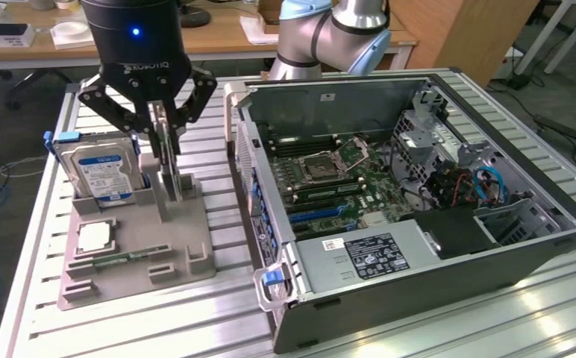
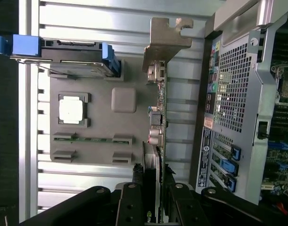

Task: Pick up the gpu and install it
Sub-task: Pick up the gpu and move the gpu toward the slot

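Directly above the gray holder (image 1: 139, 257) on the tabletop (image 1: 29, 224), the pincer (image 1: 166, 160) pointed straight down, its fingers drawn narrow and pressed on both faces of the gpu (image 2: 161, 108). The gpu stood upright on its edge at the holder's slot, with its silver bracket (image 2: 166, 35) at the end farthest from the fingers; whether it had left the slot I could not tell. 1 hard drive (image 1: 97, 168) stood just beside it, toward the exterior view's left. The open computer case (image 1: 418, 186) lay at the exterior view's right.
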Tool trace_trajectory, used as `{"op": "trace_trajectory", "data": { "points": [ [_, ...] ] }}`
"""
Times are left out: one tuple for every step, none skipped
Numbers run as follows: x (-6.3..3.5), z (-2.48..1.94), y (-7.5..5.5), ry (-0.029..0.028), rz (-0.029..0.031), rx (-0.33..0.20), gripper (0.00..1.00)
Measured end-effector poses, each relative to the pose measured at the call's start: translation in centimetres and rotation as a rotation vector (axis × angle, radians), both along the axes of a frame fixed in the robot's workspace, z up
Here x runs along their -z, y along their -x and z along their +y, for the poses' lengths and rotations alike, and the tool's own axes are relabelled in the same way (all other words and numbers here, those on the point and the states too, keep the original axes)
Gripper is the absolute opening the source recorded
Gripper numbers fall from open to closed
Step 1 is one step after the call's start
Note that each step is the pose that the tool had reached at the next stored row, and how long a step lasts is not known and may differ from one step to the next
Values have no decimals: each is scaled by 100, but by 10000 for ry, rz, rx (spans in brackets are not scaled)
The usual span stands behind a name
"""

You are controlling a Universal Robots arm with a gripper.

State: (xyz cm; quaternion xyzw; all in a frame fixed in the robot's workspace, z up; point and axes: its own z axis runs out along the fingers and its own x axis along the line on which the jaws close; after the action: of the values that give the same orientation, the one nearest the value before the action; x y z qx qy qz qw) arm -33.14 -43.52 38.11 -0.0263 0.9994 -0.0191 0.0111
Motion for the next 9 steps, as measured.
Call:
{"op": "trace_trajectory", "data": {
  "points": [
    [-11,0,0,2,0,-1,27],
    [-19,0,0,3,0,-1,27],
    [-24,0,0,4,-1,0,27],
    [-25,0,0,8,-3,0,27],
    [-29,0,0,14,-1,-1,27],
    [-33,0,0,19,0,-1,27],
    [-36,0,0,23,0,0,27],
    [-39,0,0,25,0,0,27],
    [-47,0,0,26,0,0,27]
  ]
}}
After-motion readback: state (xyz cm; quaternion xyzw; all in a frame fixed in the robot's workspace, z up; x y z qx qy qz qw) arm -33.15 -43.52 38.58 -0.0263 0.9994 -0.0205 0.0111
